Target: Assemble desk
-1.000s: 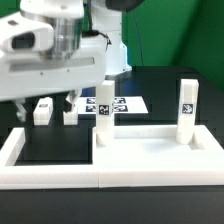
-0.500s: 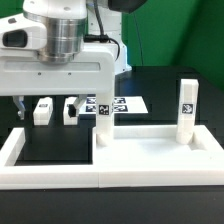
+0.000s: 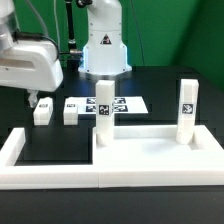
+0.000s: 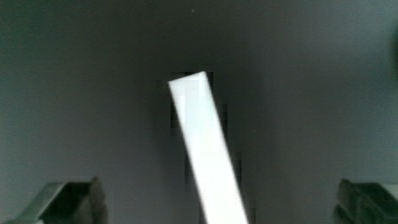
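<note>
Desk tabletop (image 3: 150, 150) sits off to the exterior view's right of the fingers (image 4: 71, 200) (spread wide, gripping nothing).

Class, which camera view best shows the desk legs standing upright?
The exterior view: one upright leg and the other show clearly, tags facing the camera. The wrist view shows only a white strip on dark ground, no recognisable leg.

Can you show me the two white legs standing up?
Upright white plastic leg at the exterior view's left (image 3: 103, 108): on its tag.
Upright white plastic leg at the exterior view's right (image 3: 187, 108): on its tag.
</note>
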Available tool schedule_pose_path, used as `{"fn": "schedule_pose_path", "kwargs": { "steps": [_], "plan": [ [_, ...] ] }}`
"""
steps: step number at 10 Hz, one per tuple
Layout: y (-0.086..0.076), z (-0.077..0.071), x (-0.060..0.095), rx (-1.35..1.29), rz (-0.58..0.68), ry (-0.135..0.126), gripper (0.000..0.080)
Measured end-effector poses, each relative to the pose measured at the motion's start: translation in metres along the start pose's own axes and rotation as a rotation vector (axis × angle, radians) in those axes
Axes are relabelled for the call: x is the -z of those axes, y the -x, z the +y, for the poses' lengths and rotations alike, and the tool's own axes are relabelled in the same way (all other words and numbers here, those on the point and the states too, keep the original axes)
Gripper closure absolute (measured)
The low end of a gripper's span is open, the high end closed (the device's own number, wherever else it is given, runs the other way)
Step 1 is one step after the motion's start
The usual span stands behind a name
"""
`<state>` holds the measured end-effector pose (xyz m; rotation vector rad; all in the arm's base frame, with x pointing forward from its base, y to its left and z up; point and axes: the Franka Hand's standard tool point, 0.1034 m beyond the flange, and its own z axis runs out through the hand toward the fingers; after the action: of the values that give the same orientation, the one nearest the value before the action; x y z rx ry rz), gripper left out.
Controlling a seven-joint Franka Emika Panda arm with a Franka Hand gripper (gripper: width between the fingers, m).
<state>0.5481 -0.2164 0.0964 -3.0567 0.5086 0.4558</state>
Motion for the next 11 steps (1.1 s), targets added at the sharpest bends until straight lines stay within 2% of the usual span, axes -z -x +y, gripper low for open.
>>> {"fn": "schedule_pose_path", "kwargs": {
  "steps": [2,3,4,5,7,9,10,11],
  "plan": [
    [0.006,0.001,-0.004,-0.011,-0.041,-0.012,0.0151],
    [0.027,-0.001,-0.016,-0.035,-0.162,-0.056,0.0151],
    [0.048,-0.002,-0.028,-0.049,-0.312,-0.09,0.0151],
    [0.057,-0.008,-0.041,-0.041,-0.394,-0.093,0.0151],
    [0.083,-0.016,-0.054,-0.036,-0.553,-0.107,0.0151],
    [0.078,-0.012,-0.059,-0.038,-0.641,-0.102,0.0151],
    [0.081,-0.011,-0.062,-0.04,-0.693,-0.103,0.0151],
    [0.075,-0.011,-0.066,-0.037,-0.666,-0.095,0.0151]
  ]
}}
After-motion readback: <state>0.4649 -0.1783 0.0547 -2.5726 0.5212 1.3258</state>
